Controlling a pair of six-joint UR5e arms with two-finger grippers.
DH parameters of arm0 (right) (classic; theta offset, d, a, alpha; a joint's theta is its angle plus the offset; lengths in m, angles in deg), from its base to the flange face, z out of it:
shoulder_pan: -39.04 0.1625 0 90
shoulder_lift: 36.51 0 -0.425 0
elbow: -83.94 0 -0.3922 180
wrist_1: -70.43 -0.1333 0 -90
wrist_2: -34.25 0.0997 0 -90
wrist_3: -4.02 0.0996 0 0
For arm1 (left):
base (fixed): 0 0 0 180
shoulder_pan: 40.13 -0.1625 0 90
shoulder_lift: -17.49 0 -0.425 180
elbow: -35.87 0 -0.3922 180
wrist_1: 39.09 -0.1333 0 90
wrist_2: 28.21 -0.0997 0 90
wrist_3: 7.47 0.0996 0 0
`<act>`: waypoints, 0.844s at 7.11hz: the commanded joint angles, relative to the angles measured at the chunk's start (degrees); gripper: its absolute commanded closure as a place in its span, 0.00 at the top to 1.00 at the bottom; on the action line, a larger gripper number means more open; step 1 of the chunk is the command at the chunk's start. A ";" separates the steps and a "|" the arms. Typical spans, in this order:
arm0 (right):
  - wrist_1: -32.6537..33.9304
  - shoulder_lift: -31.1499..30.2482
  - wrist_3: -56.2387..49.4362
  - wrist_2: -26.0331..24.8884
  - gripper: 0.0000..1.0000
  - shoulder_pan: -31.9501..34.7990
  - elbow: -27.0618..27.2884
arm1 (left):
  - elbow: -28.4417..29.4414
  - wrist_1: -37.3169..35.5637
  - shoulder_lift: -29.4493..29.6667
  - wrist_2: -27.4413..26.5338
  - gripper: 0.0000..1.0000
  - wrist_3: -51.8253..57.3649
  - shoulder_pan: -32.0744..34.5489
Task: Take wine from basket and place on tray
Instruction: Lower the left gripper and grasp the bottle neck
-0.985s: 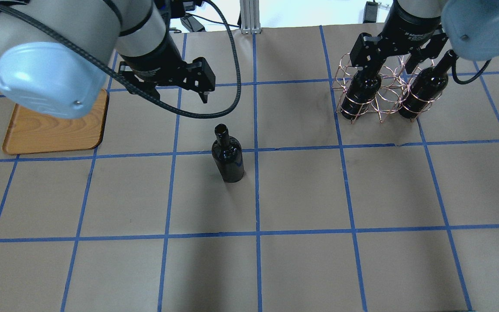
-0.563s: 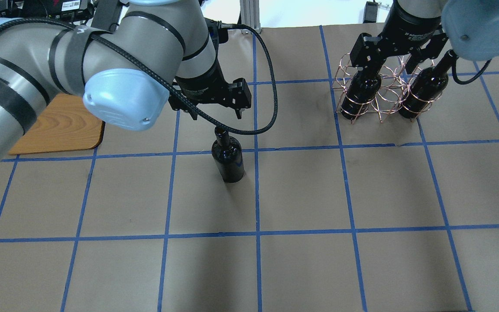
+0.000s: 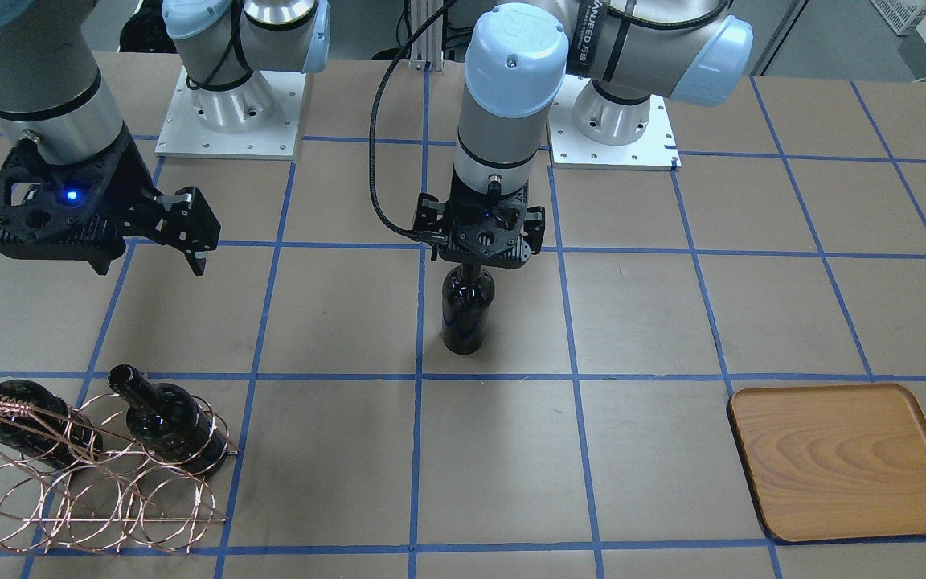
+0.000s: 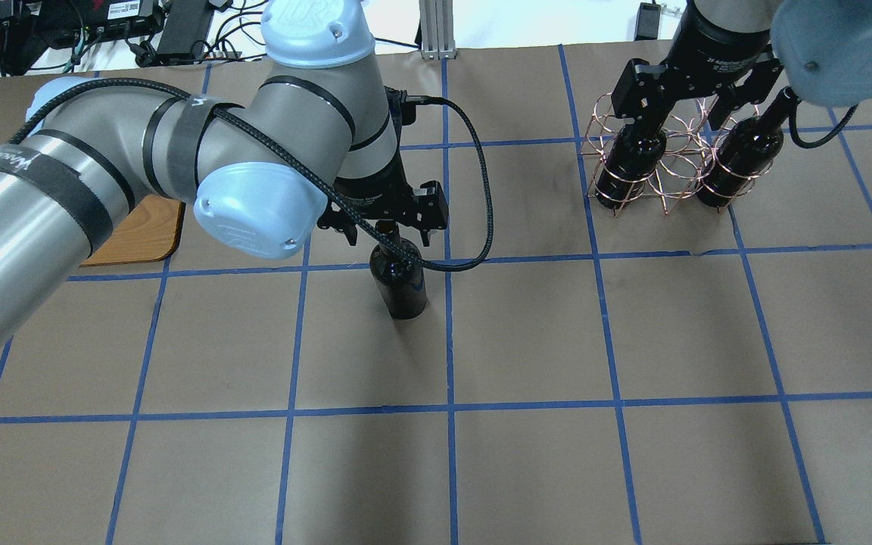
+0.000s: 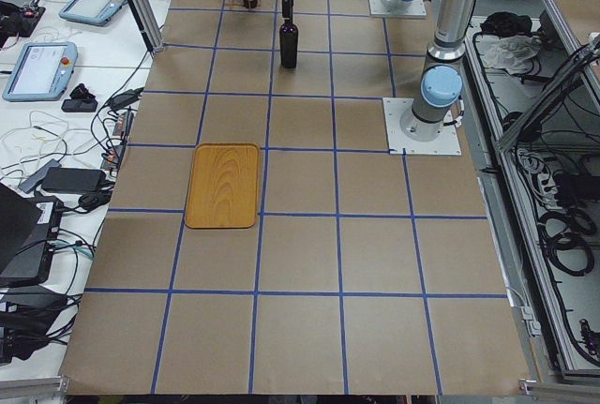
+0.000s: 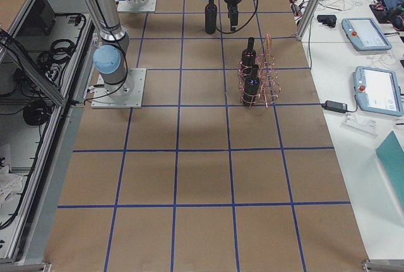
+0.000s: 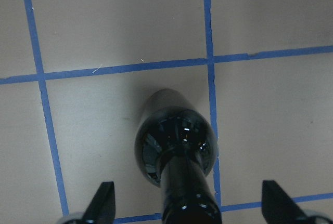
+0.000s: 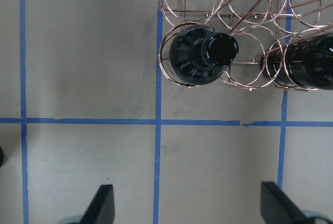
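Note:
One dark wine bottle (image 4: 400, 284) stands upright on the brown table near its middle, and also shows in the front view (image 3: 465, 310). My left gripper (image 4: 387, 235) is open, with one finger on each side of the bottle's neck; the left wrist view (image 7: 190, 203) shows clear gaps. Two more bottles (image 4: 633, 163) (image 4: 739, 159) sit in the copper wire basket (image 4: 671, 178) at the far right. My right gripper (image 4: 671, 113) hovers open beside the basket, over bare table. The wooden tray (image 3: 841, 458) lies bare at the far left.
A black cable (image 4: 474, 227) loops from my left wrist beside the standing bottle. Blue tape lines (image 4: 447, 341) grid the brown table. The two arm bases (image 3: 608, 121) (image 3: 230, 112) stand on white plates at the robot's side.
My left arm swung from beside the tray toward the table's middle and came down over the standing bottle, its open fingers now flanking the neck. The right arm and basket have not moved.

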 commanded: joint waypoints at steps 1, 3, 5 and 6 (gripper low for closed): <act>0.00 0.00 0.03 0.03 1.00 0.00 0.00 | -0.15 -0.85 0.15 0.13 0.91 0.03 -0.02; 0.00 0.00 0.03 0.12 1.00 0.00 0.00 | -0.15 -2.00 0.32 0.13 0.76 0.20 -0.02; 0.00 0.00 0.03 0.03 1.00 0.00 0.00 | -0.15 -2.62 0.59 -0.04 0.75 0.29 -0.02; 0.00 0.00 0.03 0.03 1.00 0.00 -0.09 | -0.15 -2.62 0.68 -0.13 0.66 0.46 -0.02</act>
